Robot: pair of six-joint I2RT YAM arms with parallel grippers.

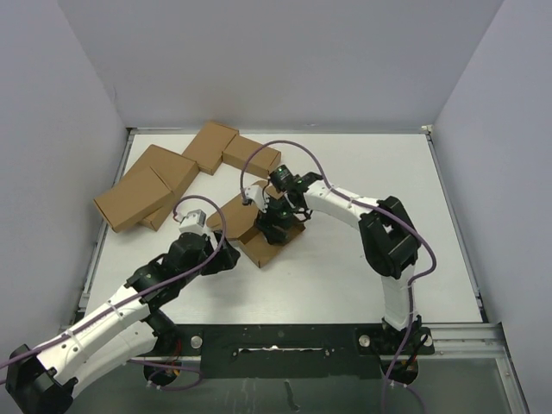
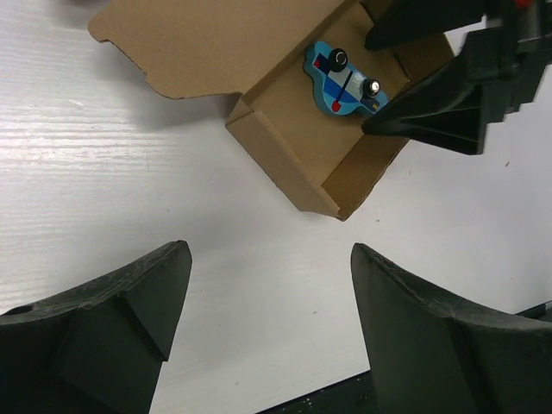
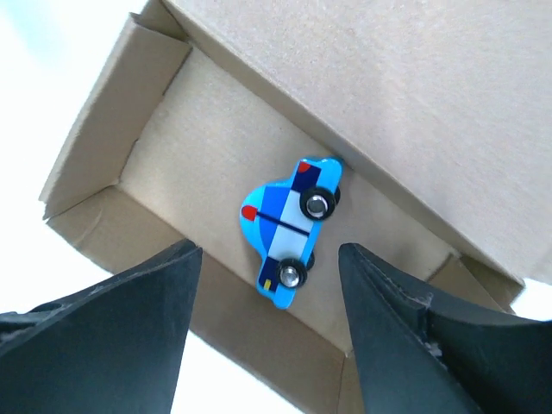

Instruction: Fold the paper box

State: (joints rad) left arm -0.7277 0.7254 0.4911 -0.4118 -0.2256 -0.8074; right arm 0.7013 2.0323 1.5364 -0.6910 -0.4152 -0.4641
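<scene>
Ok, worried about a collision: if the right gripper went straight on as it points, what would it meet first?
Probably the blue toy car, lying on its side inside the open paper box, straight ahead of the right gripper; depth is unclear.

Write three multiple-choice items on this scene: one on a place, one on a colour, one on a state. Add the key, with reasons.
1. Where is the toy car?
A. On a shelf
B. Inside the paper box
C. In a drawer

2. What is the toy car's main colour?
A. Green
B. Yellow
C. Blue

3. How is the right gripper?
A. Open, holding nothing
B. Shut on the toy car
C. Shut on a flap

Key:
1 B: both wrist views show it lying on the floor of the box, between the walls.
2 C: its body is blue, with small red and white marks.
3 A: its fingers stand well apart above the box, and the car lies below them untouched.
</scene>
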